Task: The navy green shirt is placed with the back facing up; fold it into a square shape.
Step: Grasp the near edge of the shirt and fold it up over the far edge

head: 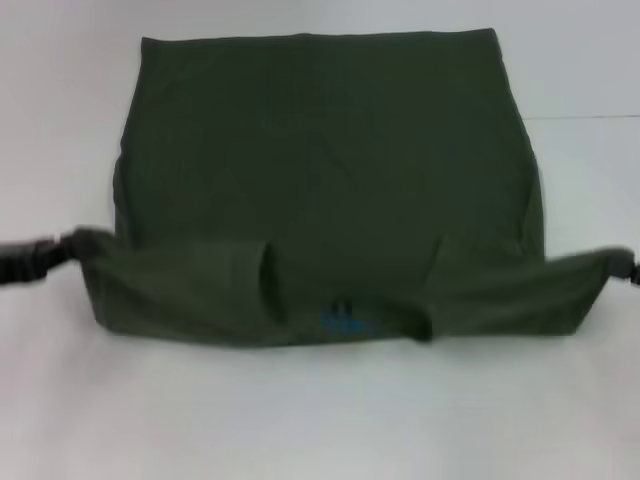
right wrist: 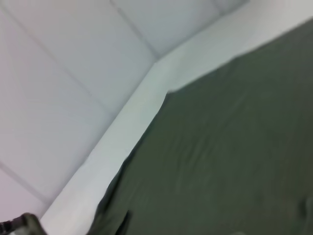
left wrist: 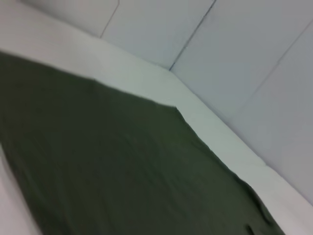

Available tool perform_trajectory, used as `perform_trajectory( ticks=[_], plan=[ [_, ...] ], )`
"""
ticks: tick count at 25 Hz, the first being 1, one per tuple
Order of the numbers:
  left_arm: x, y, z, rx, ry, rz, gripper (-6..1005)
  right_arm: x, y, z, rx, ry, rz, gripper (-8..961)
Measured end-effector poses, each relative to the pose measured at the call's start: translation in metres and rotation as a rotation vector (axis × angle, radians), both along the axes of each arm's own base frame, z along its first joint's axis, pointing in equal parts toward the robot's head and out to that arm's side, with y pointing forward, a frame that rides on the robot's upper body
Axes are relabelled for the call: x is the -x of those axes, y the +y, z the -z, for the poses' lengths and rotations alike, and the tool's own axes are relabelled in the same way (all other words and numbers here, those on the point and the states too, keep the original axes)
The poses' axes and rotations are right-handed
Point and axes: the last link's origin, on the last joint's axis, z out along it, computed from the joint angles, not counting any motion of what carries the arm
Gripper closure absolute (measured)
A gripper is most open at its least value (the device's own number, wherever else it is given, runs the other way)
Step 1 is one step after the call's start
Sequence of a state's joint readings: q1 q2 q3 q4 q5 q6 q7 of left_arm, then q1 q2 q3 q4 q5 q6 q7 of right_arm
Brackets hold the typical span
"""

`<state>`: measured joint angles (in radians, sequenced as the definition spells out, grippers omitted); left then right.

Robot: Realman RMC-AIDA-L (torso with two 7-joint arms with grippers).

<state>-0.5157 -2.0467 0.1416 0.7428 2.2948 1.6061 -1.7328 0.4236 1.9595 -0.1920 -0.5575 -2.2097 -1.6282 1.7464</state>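
The navy green shirt (head: 330,170) lies spread on the white table (head: 320,420), plain side up. Its near edge is raised and stretched into a taut band (head: 340,295) between my two grippers, with both sleeves tucked inward and a small blue mark (head: 345,322) showing near the middle. My left gripper (head: 62,246) is shut on the band's left corner. My right gripper (head: 618,262) is shut on its right corner. The left wrist view (left wrist: 122,171) and the right wrist view (right wrist: 230,156) show the flat green cloth with the white table and pale wall beyond it.
The table runs to a pale wall (left wrist: 234,54) behind the shirt's far edge (head: 320,38). White table surface shows in front of the shirt and on both sides of it. No other objects are in view.
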Motion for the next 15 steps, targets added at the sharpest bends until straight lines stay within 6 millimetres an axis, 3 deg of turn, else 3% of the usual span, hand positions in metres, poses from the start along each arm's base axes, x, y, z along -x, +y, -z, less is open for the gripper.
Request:
perform_trajectory(
  ticks=[8,15],
  plan=[
    [-0.029,0.073,-0.013,-0.136,0.083,0.033,929,0.018,0.054,-0.011,-0.162,-0.029,0.013,909],
    [-0.053,0.115,0.005,-0.239,0.125,0.042,930,0.028,0.094,-0.009,-0.256,-0.089,0.055,909]
  ],
)
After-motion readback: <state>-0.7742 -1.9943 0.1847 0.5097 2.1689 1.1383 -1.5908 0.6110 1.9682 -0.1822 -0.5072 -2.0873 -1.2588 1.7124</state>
